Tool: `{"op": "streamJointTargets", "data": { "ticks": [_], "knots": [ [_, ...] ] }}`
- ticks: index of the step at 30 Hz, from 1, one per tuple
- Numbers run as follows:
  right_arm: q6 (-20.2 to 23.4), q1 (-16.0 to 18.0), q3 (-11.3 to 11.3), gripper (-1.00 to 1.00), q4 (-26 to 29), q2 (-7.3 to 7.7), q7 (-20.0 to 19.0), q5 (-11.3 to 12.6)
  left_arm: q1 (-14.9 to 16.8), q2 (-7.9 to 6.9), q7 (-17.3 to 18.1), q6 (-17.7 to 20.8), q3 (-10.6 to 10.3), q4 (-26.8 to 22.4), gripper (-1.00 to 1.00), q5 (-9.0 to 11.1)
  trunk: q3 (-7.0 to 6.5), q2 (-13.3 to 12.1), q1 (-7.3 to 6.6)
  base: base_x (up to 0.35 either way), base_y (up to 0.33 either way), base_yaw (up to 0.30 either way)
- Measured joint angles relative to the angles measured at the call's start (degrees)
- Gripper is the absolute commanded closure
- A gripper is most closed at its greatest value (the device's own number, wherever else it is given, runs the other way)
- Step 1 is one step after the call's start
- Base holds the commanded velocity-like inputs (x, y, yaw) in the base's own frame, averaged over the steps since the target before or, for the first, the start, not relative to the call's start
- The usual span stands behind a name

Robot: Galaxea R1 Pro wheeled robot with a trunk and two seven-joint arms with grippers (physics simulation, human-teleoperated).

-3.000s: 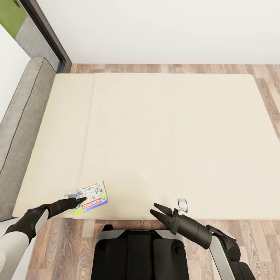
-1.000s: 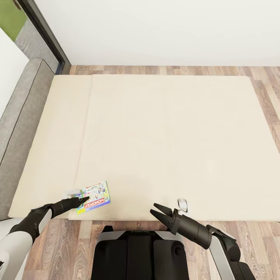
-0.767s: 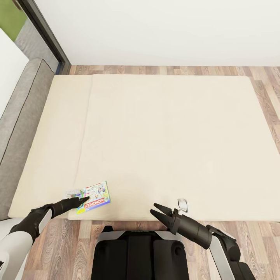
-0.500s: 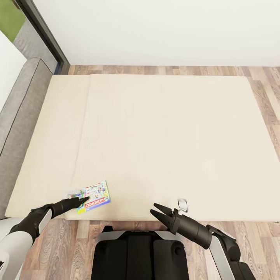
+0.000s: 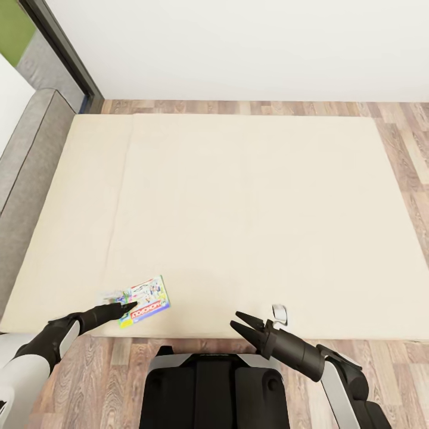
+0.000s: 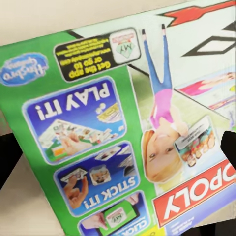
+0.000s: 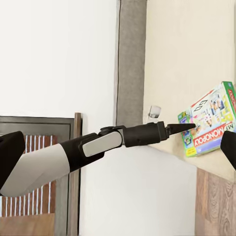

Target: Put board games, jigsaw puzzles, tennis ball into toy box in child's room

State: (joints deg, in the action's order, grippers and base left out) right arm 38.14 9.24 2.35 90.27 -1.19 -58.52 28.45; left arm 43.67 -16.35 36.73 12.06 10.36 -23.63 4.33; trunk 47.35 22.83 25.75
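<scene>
Low in the left of the head view, the flat green-and-white printed "Monopoly" board game box [image 5: 145, 301] is held face up over the large cream-coloured mattress of the bed [image 5: 250, 202], close to its near edge. The black left gripper [image 5: 122, 308] reaches in from the lower left corner, its tips holding the box's left part. From the head and right wrist views its fingers overlap into one point, but they are wide apart, with the box held between them. In the left wrist view the box [image 6: 132, 132] shows close up, glossy print with a girl's face and the red title strip.

The black right gripper [image 5: 243, 322] hangs over the bed's near edge at lower centre, jaws apart and empty, with a small pale grey-white part of the gripper showing against the mattress.

The box is probably light, stiff cardboard with a slick printed lid, and it is already held by the left gripper.
</scene>
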Motion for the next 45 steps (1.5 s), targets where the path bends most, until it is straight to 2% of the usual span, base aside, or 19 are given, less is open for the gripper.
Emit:
{"op": "streamJointTargets", "data": {
  "ticks": [45],
  "knots": [
    [0.00,0.02,0.01,-1.00,0.00,0.00,0.00,0.00,0.00,0.00,0.03,-0.09,-0.08,0.00,-1.00,0.00,0.00,0.00,0.00,0.000,-0.129,0.000]
  ]
}}
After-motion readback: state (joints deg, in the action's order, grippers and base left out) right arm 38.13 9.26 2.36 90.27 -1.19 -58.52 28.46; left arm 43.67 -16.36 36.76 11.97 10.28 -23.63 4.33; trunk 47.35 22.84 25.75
